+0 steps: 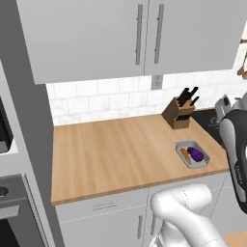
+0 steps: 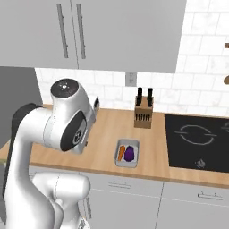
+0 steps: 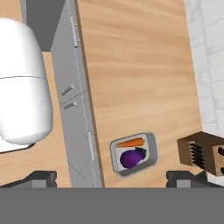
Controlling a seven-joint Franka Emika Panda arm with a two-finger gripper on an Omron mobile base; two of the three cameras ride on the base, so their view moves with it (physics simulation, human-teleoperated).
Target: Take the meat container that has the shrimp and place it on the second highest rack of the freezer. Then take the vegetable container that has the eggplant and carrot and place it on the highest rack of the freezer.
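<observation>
The gripper (image 3: 112,178) hangs high above the wooden counter (image 3: 135,65) with its jaws spread wide and nothing between them; the two dark fingertips (image 3: 41,177) stand far apart at the bottom of the hand view. Just ahead of the gripper, between the lines of its two fingers, sits the grey vegetable container (image 3: 133,153), holding the dark-purple eggplant (image 3: 130,158) and the slim orange carrot (image 3: 130,142) side by side. The container lies close to the counter's front edge, with only a narrow strip of wood between it and the drop to the grey drawer fronts (image 3: 76,118). Near the right fingertip stands the knife block (image 3: 203,153), apart from the container and back against the white tiled wall (image 3: 208,52). Beyond the container the counter runs long and bare. In the right base view the black cooktop (image 2: 197,141) lies past the container (image 2: 127,153), with a band of wood between them.
</observation>
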